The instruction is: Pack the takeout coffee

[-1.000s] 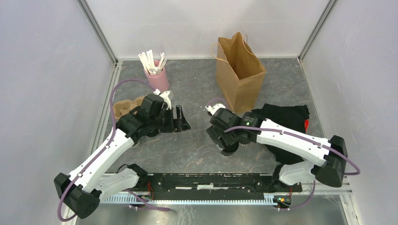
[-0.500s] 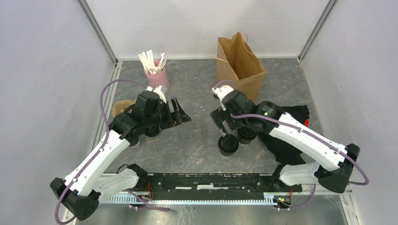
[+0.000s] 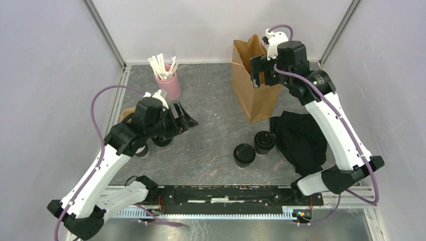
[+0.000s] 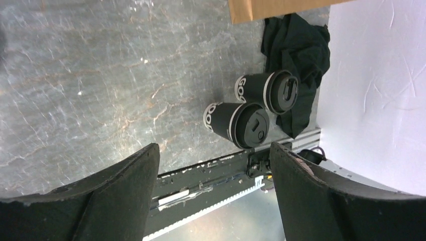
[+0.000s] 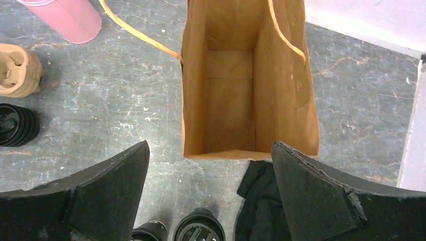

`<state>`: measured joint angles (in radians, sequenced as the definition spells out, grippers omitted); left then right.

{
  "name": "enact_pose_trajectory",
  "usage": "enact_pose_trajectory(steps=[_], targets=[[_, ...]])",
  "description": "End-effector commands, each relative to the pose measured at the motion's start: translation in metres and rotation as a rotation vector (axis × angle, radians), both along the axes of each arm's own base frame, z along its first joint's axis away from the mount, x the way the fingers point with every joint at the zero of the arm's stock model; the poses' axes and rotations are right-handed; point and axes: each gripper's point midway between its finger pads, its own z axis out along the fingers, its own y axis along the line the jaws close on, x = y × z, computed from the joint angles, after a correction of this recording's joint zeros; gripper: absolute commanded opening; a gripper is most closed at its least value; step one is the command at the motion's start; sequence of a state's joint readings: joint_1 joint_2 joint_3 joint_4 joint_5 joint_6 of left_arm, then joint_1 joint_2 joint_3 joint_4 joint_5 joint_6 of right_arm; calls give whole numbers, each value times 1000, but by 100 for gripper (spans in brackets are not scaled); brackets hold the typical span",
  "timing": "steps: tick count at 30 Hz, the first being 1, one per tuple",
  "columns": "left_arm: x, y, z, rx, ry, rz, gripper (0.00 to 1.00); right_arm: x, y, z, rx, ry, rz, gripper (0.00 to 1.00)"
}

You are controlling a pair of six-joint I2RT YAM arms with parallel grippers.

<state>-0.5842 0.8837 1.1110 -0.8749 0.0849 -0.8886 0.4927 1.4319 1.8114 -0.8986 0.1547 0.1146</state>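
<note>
2 lidded cups (image 4: 241, 124) lettered "GOO"; left claw (image 4: 212, 150) and right claw (image 5: 210, 146) gape wide

A pink cup (image 3: 170, 86) of white sticks (image 3: 162, 64) stands at the tabletop's (image 3: 211, 150) far left; a crumpled black cloth (image 3: 300, 139) lies on the right, well apart.
</note>
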Motion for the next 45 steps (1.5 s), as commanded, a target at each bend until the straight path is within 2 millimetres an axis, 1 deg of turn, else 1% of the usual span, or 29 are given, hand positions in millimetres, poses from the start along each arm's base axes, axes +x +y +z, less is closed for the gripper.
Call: enact_pose_trajectory(steps=[1,2,4,6,7,9,11,13,15,16,18,21,23,24,25,26,27,28,29,30,31,34,39,41,45], targets=[[25,7,29,110,-122,1,87,3,17,12,42,-28,94,98],[28,11,34,147,-140,-2,87,3,17,11,48,-27,85,98],[34,18,37,228,-150,-16,87,3,21,9,82,-19,81,98],[39,24,41,303,-186,-37,87,1,32,8,138,-7,116,98],[44,31,41,354,-207,-38,87,-3,41,11,183,-4,155,98],[51,40,37,431,-218,-26,88,-10,53,17,257,5,195,98],[64,52,30,513,-222,15,89,-17,62,27,318,0,235,98],[81,60,18,559,-204,55,89,-24,68,35,373,-9,266,98],[97,64,5,541,-147,67,88,-35,73,42,411,-15,316,98],[105,69,-2,539,-116,83,87,-40,75,42,420,-18,339,98],[121,81,-15,524,-66,112,86,-49,77,38,436,-30,380,98],[142,107,-31,529,-14,178,86,-58,80,18,444,-6,416,98],[157,122,-46,521,25,198,85,-62,80,8,440,-4,431,98],[164,130,-54,518,47,205,84,-63,79,8,442,-17,434,98],[172,140,-68,524,85,213,80,-64,78,8,446,-32,435,98],[177,146,-74,507,98,213,78,-65,77,9,450,-48,434,98],[183,154,-86,485,135,216,74,-66,76,13,453,-71,437,98],[187,152,-91,451,146,199,72,-66,75,17,455,-88,439,98],[191,151,-101,430,167,181,71,-68,75,22,455,-105,446,98],[194,162,-109,421,189,201,69,-69,74,27,453,-121,450,98],[196,164,-116,414,204,190,68,-71,73,32,454,-134,458,98],[200,163,-127,400,227,163,66,-76,71,39,446,-158,478,98],[203,158,-140,384,233,125,64,-81,70,32,427,-159,493,98],[204,157,-147,381,247,112,64,-80,70,28,421,-156,494,98],[208,157,-160,384,283,95,60,-79,73,23,409,-147,515,98]])
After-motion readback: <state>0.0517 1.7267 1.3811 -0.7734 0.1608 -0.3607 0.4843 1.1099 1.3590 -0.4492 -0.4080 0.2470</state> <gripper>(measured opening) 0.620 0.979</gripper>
